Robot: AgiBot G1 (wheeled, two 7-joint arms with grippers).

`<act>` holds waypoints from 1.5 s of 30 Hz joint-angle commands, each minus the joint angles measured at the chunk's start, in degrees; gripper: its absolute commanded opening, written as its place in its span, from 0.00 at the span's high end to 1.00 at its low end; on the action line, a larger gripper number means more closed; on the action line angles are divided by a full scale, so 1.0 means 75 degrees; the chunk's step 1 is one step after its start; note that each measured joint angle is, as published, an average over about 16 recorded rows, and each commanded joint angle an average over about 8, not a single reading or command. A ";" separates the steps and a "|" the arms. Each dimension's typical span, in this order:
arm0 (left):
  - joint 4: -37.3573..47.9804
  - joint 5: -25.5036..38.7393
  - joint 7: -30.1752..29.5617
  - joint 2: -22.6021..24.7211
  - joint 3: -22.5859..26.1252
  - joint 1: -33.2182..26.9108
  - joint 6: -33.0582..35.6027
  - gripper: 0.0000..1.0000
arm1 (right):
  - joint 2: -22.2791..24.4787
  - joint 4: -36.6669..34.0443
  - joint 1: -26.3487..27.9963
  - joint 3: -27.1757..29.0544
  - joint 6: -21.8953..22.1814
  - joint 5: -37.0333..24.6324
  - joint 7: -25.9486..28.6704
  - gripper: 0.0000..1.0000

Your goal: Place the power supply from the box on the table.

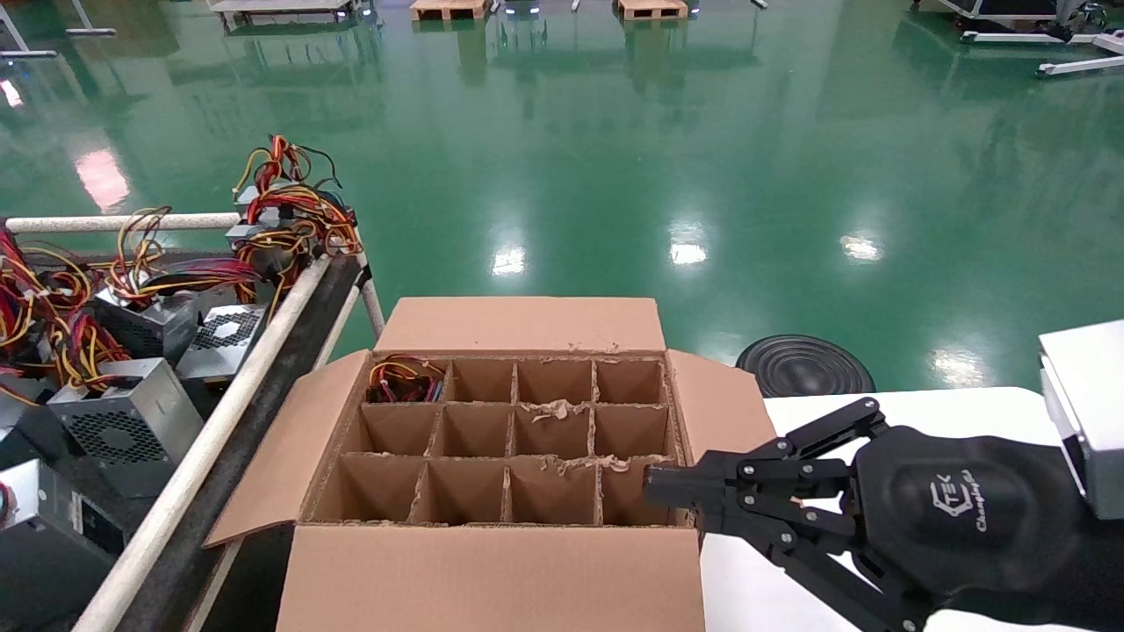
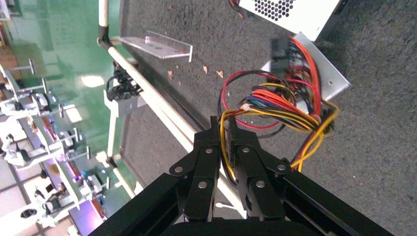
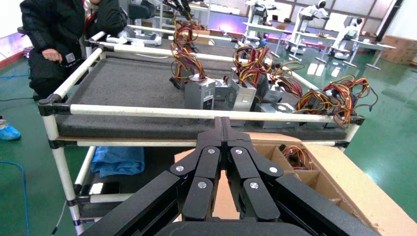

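In the left wrist view my left gripper [image 2: 222, 123] is shut on a yellow wire of the power supply [image 2: 280, 105], a loose bundle of yellow, red, blue and black wires running to a grey casing. The unit seems to lie on the dark table [image 2: 373, 162] near its cream rail [image 2: 162, 110]. This gripper does not show in the head view. The brown box [image 1: 492, 562] with its divider grid stands beside the table [image 1: 219, 421]. My right gripper [image 1: 650, 487] hangs shut and empty over the box's near right corner, also visible as right gripper [image 3: 222, 120].
A tight red-and-yellow wire tangle [image 1: 404, 377] fills the box's far left cell. Several grey units with fan grilles [image 1: 123, 430] and wire bundles crowd the table. A white-topped table [image 1: 922, 404] lies at right, a black disc [image 1: 803, 364] on the floor, and a person [image 3: 59, 34] beyond the table.
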 commanded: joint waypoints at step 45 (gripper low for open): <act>0.0909 -0.0179 0.0111 -0.0101 -0.0206 -0.0363 0.0456 0.00 | 0.0000 0.0000 0.0000 0.0000 0.0000 0.0000 0.0000 1.00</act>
